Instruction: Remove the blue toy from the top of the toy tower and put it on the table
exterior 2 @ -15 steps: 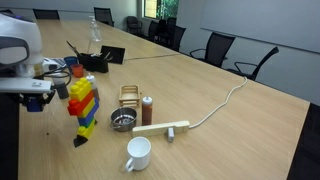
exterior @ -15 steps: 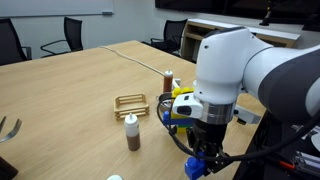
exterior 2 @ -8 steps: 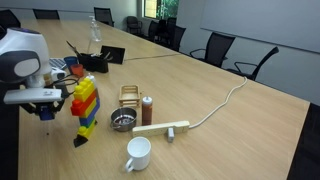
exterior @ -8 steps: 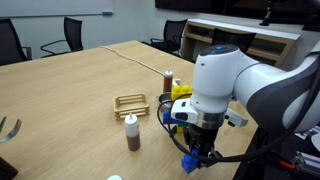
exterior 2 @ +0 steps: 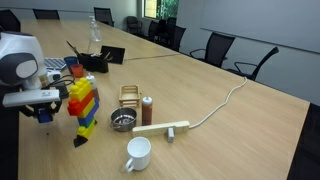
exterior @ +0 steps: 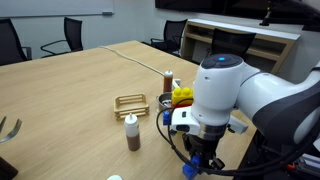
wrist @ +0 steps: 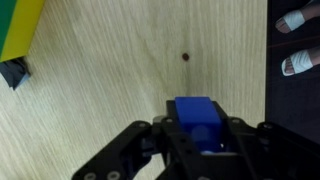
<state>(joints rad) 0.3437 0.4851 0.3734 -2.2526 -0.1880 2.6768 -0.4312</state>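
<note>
Claw (wrist: 200,142) has lowered, blue toy (wrist: 197,113) held upright.

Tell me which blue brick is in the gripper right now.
The small blue brick, clamped in the gripper and apart from the tower. The wider blue brick sits low in the tower, below the red and yellow layers.
</note>
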